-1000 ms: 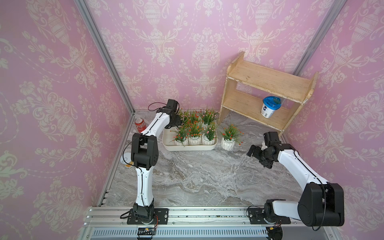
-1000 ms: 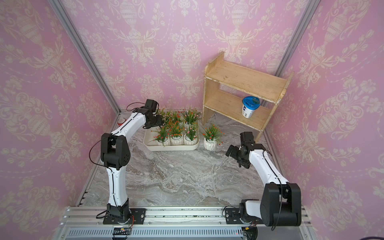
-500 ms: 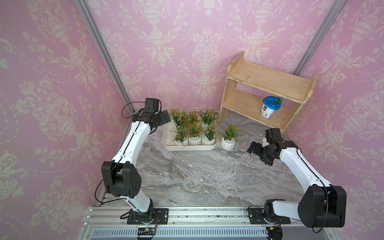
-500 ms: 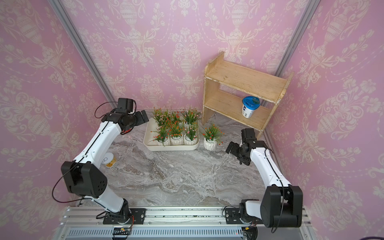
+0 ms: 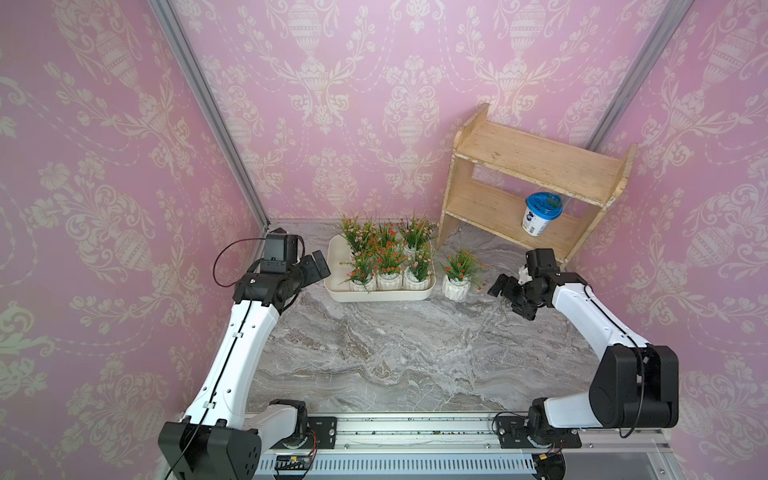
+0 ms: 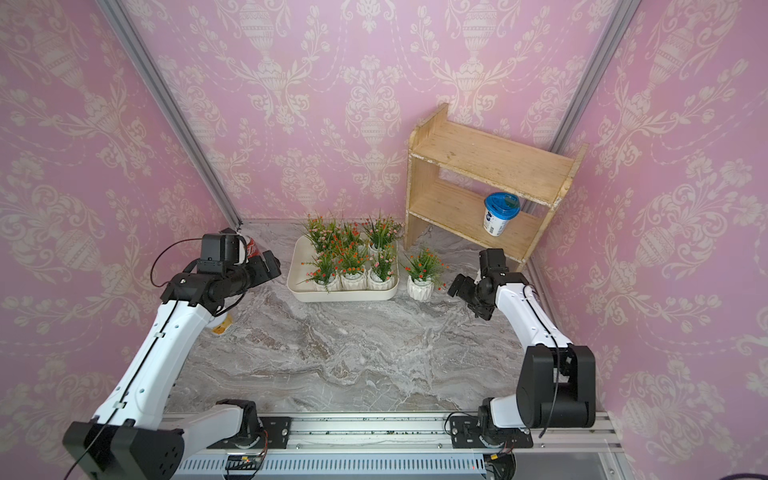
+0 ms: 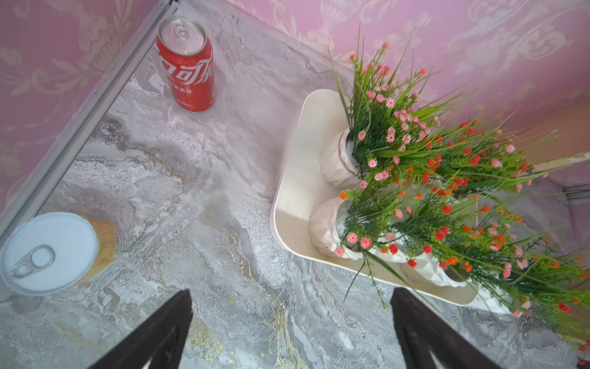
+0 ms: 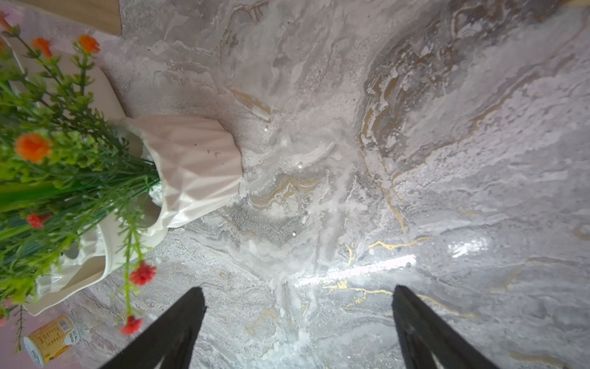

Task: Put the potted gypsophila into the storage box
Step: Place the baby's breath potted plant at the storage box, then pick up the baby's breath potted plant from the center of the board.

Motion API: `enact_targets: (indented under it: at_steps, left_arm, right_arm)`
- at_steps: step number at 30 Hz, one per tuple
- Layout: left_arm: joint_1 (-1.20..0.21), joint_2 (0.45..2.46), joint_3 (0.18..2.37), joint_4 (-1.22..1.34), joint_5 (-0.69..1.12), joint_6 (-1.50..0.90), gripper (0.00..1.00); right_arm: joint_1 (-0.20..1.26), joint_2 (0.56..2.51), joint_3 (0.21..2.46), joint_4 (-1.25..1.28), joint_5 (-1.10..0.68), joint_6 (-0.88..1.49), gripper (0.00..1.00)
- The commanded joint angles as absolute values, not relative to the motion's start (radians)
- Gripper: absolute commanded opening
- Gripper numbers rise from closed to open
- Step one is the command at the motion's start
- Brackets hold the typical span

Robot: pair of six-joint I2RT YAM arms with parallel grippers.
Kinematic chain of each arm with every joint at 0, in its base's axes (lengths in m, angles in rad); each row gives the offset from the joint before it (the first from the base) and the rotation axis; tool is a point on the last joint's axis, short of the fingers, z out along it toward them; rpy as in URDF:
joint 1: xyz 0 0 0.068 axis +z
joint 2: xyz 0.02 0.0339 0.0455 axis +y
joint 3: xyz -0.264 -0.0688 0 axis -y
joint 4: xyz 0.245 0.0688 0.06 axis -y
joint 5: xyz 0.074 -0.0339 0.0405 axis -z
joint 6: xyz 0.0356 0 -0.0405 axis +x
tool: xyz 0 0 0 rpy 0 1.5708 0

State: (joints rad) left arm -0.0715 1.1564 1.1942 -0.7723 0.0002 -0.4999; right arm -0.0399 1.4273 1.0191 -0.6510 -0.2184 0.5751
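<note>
**A:** Where do the plants stand?

**B:** Six pots of gypsophila [image 5: 389, 266] sit in the storage box [image 5: 382, 296] in two rows of three, packed toward the end nearest the shelf. A strip of box floor shows bare at the end nearer the left arm. The seventh pot [image 5: 456, 288] stands upright on the tabletop [image 5: 395, 353], just beside the box's short wall on the right arm's side. I cannot tell whether pot and wall touch.

**A:** And the tools?

**B:** The left tool [image 5: 316, 266] hangs just off the box's other short wall, jaws wide and holding nothing. The right tool [image 5: 509, 297] hangs near the seventh pot, on the side away from the box. It is also spread wide and empty, with only marble between its fingers [image 8: 178, 322] in the right wrist view.

**A:** How much room is there?

**B:** Open marble runs from the box's long front wall to the front rail. On the left side a red cola can [image 7: 188, 70] stands in the back corner and a pull-tab tin [image 7: 54, 252] stands by the side wall — both apart from the box. The wooden shelf [image 5: 528, 166] stands close behind the seventh pot, with a blue-lidded cup [image 5: 540, 214] on its lower tier — and sprigs overhang the box's rim
</note>
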Motion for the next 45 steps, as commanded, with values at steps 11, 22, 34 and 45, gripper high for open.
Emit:
enact_targets:
  at_steps: [11,22,34,45]
  left_arm:
    - [-0.082,1.054,0.998,-0.803,0.188,-0.624,0.99]
    - [-0.119,1.008,0.914,-0.775,0.221,-0.690,0.99]
    - [-0.139,1.020,0.896,-0.746,0.225,-0.702,0.99]
    - [-0.187,1.042,0.884,-0.749,0.189,-0.689,0.99]
  right_arm:
    - [-0.018,1.575,1.115,-0.561,-0.261,0.635,0.87]
    - [0.085,1.705,1.261,-0.566,-0.235,0.647,0.79]
    - [0.127,1.814,1.365,-0.639,-0.156,0.615,0.51]
    - [0.175,1.874,1.423,-0.697,-0.085,0.564,0.31]
